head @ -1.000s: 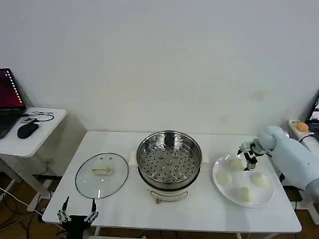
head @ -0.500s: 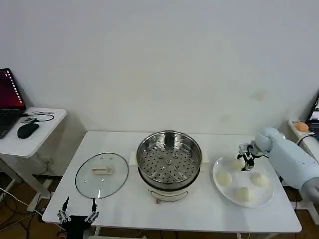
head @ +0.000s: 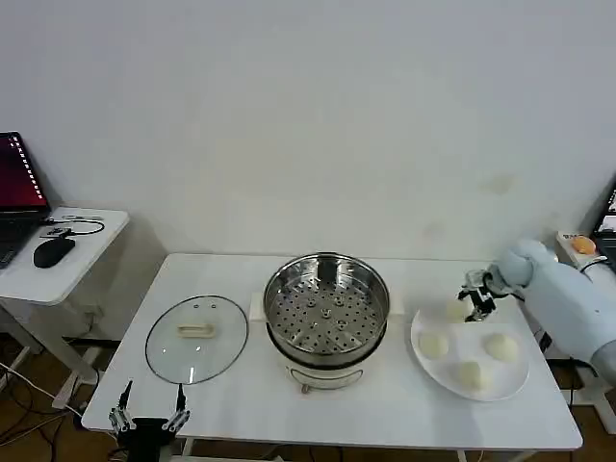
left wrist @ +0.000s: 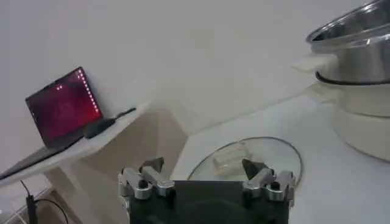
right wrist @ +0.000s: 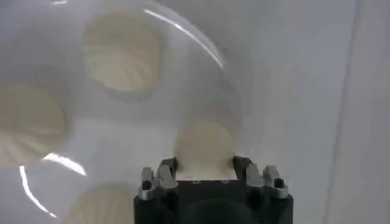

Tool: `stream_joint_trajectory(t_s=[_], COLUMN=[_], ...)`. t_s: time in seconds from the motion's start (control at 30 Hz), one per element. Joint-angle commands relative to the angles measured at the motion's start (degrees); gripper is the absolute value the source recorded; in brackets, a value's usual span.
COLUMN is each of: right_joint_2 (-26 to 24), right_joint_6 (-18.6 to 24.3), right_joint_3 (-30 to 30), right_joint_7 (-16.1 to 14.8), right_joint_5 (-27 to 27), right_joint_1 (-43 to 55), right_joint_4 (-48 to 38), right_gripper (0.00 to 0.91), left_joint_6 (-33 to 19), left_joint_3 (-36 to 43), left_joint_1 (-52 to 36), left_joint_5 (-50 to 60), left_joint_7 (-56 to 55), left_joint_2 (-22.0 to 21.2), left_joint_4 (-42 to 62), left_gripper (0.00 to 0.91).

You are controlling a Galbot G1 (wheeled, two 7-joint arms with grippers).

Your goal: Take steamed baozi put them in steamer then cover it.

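My right gripper (head: 475,300) (right wrist: 204,165) is shut on one steamed baozi (head: 455,310) (right wrist: 204,146), a cream-white bun at the far edge of the white plate (head: 469,350). Three more baozi (head: 435,344) (head: 500,346) (head: 469,375) lie on that plate. The shiny steamer (head: 327,308) (left wrist: 359,36) stands open at the table's centre, its perforated tray bare. Left of it the glass cover (head: 196,337) (left wrist: 244,159) lies flat on the table. At the near left table edge my left gripper (head: 149,412) (left wrist: 204,167) is parked and open, holding nothing.
A side table at far left carries a laptop (head: 17,192) and a mouse (head: 53,252). An orange object (head: 582,244) sits on a shelf at far right. Bare white tabletop (head: 385,409) runs between the steamer and the front edge.
The right gripper has closed with the baozi between its fingers. The left arm, steamer and cover have not moved.
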Motion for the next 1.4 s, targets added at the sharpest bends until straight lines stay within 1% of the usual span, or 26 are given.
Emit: stream_joint_trajectory(t_s=[0.03,0.13,0.2,0.23,0.27,0.37,0.47,0.5,0.53,0.6,0.7,0.8,0.83,0.93,0.97,1.0,1.03,1.1,1.23,1.33,1.4], right_joint_2=[-3.6,-4.9,-4.7,-4.2,-3.8,-1.6,0.9,1.9,2.7,4.3,6.9,8.8,9.8,11.6,12.2,12.7,13.8,15.1,16.1,17.2,18.4], right_joint_6=[0.5,0.4,0.4,0.3,0.3,0.3,1.1,0.9,1.4,2.0,3.6,5.8,8.2,11.8,12.3,12.9,14.5,16.2,18.9,22.4,24.1], right_joint_3=[-3.6,-9.0,-10.8,-13.3,-14.5,-18.3,-23.3,-25.5,-26.9,-29.8,-34.1,-38.0,-39.3,-42.8,-44.0,-44.3,-44.5,-44.8,-45.3,-45.3,-45.0], right_joint_7=[-0.4,-0.6,-0.7,-0.7,-0.7,-0.4,0.6,0.9,1.1,1.4,2.6,3.9,4.6,6.5,6.8,7.1,7.8,9.2,10.1,11.5,12.5], right_joint_5=[5.8,10.3,11.0,12.1,13.1,16.2,19.5,21.7,22.0,22.7,23.6,23.4,23.0,21.2,20.5,19.6,17.8,17.0,13.6,10.4,9.6], right_joint_1=[8.2,15.7,18.4,21.4,22.3,27.2,32.0,33.4,34.0,35.2,36.8,37.9,38.5,39.8,40.0,39.9,39.3,38.5,36.8,35.5,34.5], right_joint_4=[6.3,10.4,12.0,13.1,13.4,15.2,17.2,18.6,19.3,20.5,22.6,24.9,26.0,28.1,28.2,28.1,27.5,26.7,27.3,25.9,24.2], right_gripper=[0.635,0.635,0.635,0.635,0.635,0.625,0.635,0.625,0.635,0.625,0.625,0.625,0.625,0.625,0.625,0.625,0.625,0.625,0.625,0.625,0.625], left_joint_6=[0.0,-0.2,-0.2,-0.3,-0.3,-0.3,-0.4,-0.5,-0.5,-0.5,-0.5,-0.4,-0.4,-0.4,-0.4,-0.4,-0.4,-0.4,-0.4,-0.4,-0.4], left_joint_3=[0.2,0.3,0.3,0.3,0.3,0.2,0.0,-0.1,-0.1,-0.4,-0.7,-1.2,-1.3,-1.7,-1.7,-1.7,-1.7,-1.6,-1.9,-2.1,-2.2], left_joint_1=[0.2,0.3,0.4,0.4,0.4,0.7,1.0,1.1,1.2,1.3,1.4,1.4,1.4,1.2,1.1,1.0,0.9,0.9,0.9,0.9,0.9], left_joint_5=[-0.1,-0.2,-0.1,-0.2,-0.2,-0.3,-0.3,-0.3,-0.3,-0.4,-0.5,-0.7,-0.8,-1.2,-1.4,-1.4,-1.4,-1.4,-1.7,-1.8,-1.9], left_joint_7=[-0.3,-0.4,-0.5,-0.6,-0.6,-0.9,-1.0,-1.1,-1.2,-1.3,-1.4,-1.4,-1.4,-1.5,-1.6,-1.6,-1.7,-1.8,-2.0,-2.2,-2.3], left_joint_2=[0.1,0.1,0.1,0.0,0.0,0.0,0.0,-0.1,-0.1,-0.2,-0.1,0.0,0.0,0.0,0.0,-0.1,-0.2,-0.3,-0.4,-0.5,-0.5], left_joint_4=[0.2,0.1,0.1,0.1,0.1,0.0,-0.3,-0.3,-0.4,-0.5,-0.5,-0.7,-0.7,-0.7,-0.6,-0.5,-0.5,-0.5,-0.4,-0.5,-0.8], left_gripper=[0.907,0.907,0.907,0.907,0.907,0.907,0.907,0.907,0.907,0.907,0.907,0.907,0.907,0.907,0.907,0.907,0.907,0.907,0.907,0.907,0.907])
